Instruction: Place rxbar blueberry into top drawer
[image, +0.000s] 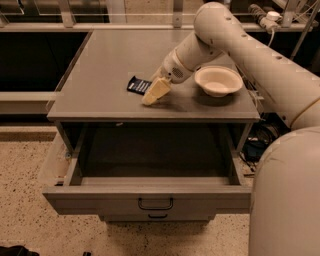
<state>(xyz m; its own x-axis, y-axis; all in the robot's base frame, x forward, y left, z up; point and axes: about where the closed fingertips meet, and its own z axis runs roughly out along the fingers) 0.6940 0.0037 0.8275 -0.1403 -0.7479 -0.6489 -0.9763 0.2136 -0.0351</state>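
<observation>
The rxbar blueberry (138, 85), a small flat dark navy bar with white lettering, lies on the grey cabinet top (120, 60) near its front middle. My gripper (153, 93) is lowered onto the cabinet top at the bar's right end, touching or overlapping it. The top drawer (145, 196) is pulled wide open below, with a dark empty interior and a thin black loop handle (155, 204) on its front.
A white bowl (218, 81) sits on the cabinet top just right of the gripper. My arm (260, 55) reaches in from the upper right. The lower drawer front (157, 217) shows under the open drawer. Speckled floor lies around the cabinet.
</observation>
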